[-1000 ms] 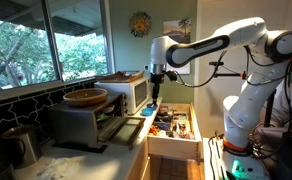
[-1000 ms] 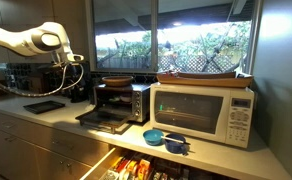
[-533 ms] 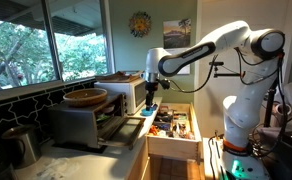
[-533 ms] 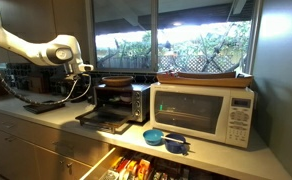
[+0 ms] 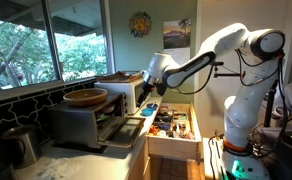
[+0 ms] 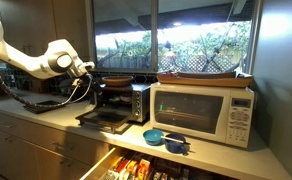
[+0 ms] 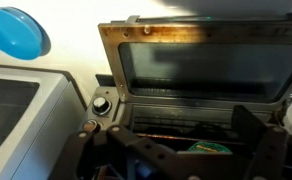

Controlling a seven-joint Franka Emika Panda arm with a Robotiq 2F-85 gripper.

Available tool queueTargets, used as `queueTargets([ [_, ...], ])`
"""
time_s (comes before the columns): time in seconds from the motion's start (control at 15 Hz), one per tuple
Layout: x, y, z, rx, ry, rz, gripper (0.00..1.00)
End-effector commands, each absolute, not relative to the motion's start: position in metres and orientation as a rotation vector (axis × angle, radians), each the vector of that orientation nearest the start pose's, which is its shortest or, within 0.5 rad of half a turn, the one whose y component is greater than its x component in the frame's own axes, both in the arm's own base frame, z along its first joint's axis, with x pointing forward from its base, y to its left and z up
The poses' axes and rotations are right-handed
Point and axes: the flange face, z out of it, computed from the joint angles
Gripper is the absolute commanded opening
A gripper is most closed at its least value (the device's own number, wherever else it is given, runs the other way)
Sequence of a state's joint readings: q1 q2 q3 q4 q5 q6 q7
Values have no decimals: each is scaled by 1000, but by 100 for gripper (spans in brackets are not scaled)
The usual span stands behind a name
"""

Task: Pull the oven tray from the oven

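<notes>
**Lining up on the toaster oven, tray not grabbed yet**

In an exterior view the gripper (image 5: 149,90) hangs over the outer end of the dropped door (image 5: 114,138) of the toaster oven (image 5: 81,122). It isn't touching anything as far as I can see. A wooden bowl (image 5: 86,97) sits on the oven's roof, a white microwave (image 5: 126,88) is just behind, and an open drawer (image 5: 173,125) sticks out under the tabletop (image 5: 61,158). I can't tell from here how the jaws stand.

In an exterior view from the front, the gripper (image 6: 88,74) is at the left side of the toaster oven (image 6: 121,100), a bit above the door (image 6: 101,118). The cavity is too dark to pick the tray out. The microwave (image 6: 204,112) is to the right, with a blue bowl (image 6: 156,136) near its front.

The wrist view settles it: the jaws are spread wide with nothing between them. The door glass (image 7: 206,60) stretches away and the cavity mouth sits between the fingers (image 7: 254,130). The oven tray (image 7: 176,125) looks like the dark flat edge low in that mouth, inside the oven, but it's murky.

So I'd call this the approach step. Next the gripper probably has to drop lower, centre on the tray's thin front lip, pinch it, then pull straight out level over the door.
</notes>
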State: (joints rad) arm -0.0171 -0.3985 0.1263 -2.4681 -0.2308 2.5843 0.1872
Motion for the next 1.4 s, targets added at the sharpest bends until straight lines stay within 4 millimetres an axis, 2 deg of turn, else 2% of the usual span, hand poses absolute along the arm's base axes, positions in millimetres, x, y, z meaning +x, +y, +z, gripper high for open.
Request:
queueTargets([
  [0.0,451,53,481,-3136,-126,-1106,100],
  [0.07,456,52,487,-3148,-134,-1020,100],
  [0.27,455,52,484,-3135,-131,-1077,100],
  [0.47,464,48,479,-3005,-88,-1264,100],
  [0.67,480,32,461,-2852,-22,-1383,100],
  [1.0,499,35,414,-2809,-29,-1316,100],
  [1.13,500,40,408,-2806,-44,-1300,100],
  [1.33,499,37,408,-2822,-54,-1294,100],
])
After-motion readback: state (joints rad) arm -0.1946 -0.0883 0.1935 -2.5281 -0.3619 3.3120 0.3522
